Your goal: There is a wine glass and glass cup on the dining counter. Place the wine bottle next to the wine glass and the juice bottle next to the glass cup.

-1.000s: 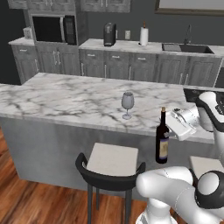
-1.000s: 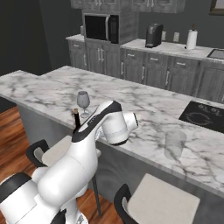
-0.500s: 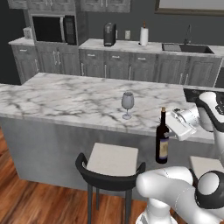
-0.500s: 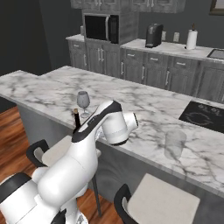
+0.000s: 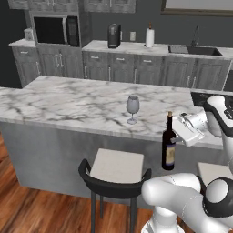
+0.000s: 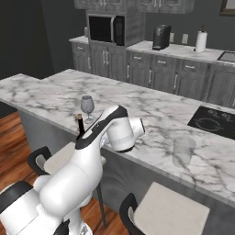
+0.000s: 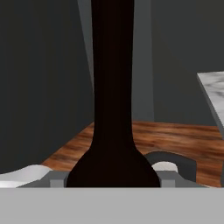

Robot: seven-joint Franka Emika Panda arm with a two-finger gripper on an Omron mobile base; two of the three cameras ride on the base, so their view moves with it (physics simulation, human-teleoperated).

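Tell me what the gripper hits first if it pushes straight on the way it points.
The wine bottle: its dark neck stands right before the gripper, apparently already between the fingers. Past it, probably only floor, though depth is unclear.

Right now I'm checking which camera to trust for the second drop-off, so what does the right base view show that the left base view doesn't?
The right base view alone shows the glass cup, standing on the dining counter near its front edge, with a dark cooktop behind it. The left base view alone gives the wine bottle full length, upright, tan label out, with the gripper at its shoulder. Both share the wine glass, the microwave and the paper towel roll.
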